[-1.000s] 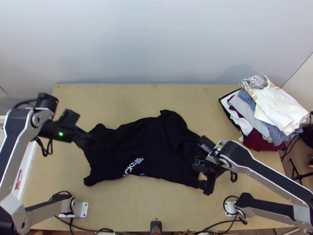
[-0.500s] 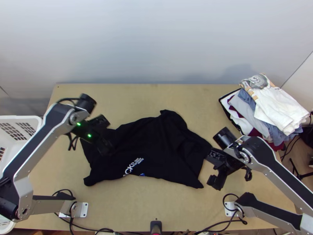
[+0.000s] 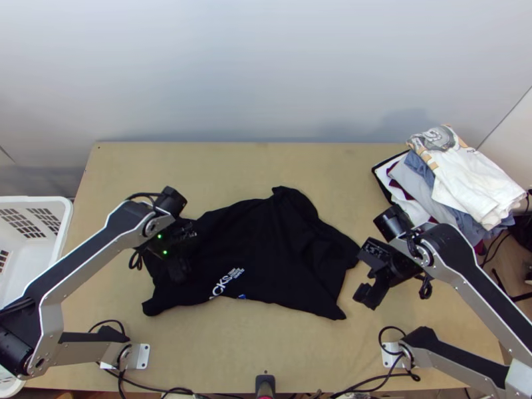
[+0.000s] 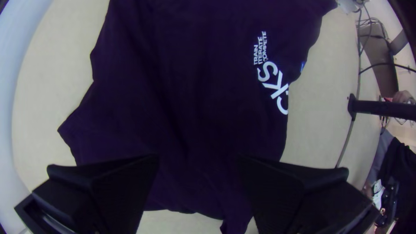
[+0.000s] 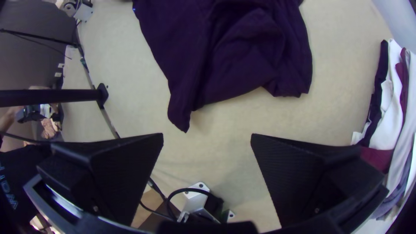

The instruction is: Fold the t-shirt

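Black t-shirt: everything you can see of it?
The black t-shirt looks like soft fabric, loosely spread and rumpled on the table, outline uneven, creased toward its right end. White lettering is cut off at its near edge, a small blue mark beside it. Left gripper hangs open over its left end; contact unclear. Right gripper is clear of it.

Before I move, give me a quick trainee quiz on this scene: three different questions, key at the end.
1. Fill in: the large lettering on the black t-shirt is ____.
2. True or false: the right gripper is shut on the t-shirt.
3. In the top view, the white basket stands at which side of the table?
a) left
b) right
c) far

Key: 1 white; 2 false; 3 a
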### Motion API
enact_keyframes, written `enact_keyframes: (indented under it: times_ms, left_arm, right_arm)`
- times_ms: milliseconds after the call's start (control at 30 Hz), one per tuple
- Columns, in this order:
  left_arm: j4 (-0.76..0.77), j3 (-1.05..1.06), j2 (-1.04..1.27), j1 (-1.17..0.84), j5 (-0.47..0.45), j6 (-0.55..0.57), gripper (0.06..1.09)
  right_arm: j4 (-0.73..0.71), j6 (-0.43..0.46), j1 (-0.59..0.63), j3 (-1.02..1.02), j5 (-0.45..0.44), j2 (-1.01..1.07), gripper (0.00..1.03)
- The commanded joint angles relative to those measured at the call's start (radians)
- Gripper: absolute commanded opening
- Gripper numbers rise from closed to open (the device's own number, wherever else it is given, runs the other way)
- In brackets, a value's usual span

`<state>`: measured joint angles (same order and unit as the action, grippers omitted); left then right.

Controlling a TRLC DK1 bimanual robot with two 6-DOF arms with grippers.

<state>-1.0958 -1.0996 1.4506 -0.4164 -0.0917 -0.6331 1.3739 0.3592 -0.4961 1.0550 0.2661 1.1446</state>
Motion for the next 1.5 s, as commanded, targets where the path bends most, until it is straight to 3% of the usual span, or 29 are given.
enact_keyframes:
  times_ms: [0,133,233,533,1067,1467]
  left_arm:
    - [0.054,0.061,-0.012,-0.030,0.024,-0.005,0.91]
    - [0.085,0.070,-0.013,-0.036,0.024,0.001,0.91]
    - [0.113,0.066,-0.015,-0.036,0.024,0.016,0.84]
    - [0.123,-0.031,0.022,-0.025,0.023,0.049,0.84]
    - [0.020,-0.536,0.458,-0.125,-0.120,0.240,0.84]
    - [0.066,-0.548,0.588,-0.110,-0.118,0.260,0.84]
  right_arm:
    - [-0.010,-0.005,0.039,0.011,-0.001,0.007,0.93]
    - [-0.013,-0.005,0.045,0.011,-0.001,0.007,0.93]
    - [-0.021,-0.017,0.047,0.011,-0.001,0.010,0.93]
    - [-0.036,-0.032,0.047,0.005,-0.001,0.014,0.93]
    - [-0.039,-0.060,0.047,0.010,-0.001,0.009,0.93]
    - [-0.038,-0.072,0.079,-0.013,-0.001,-0.022,0.93]
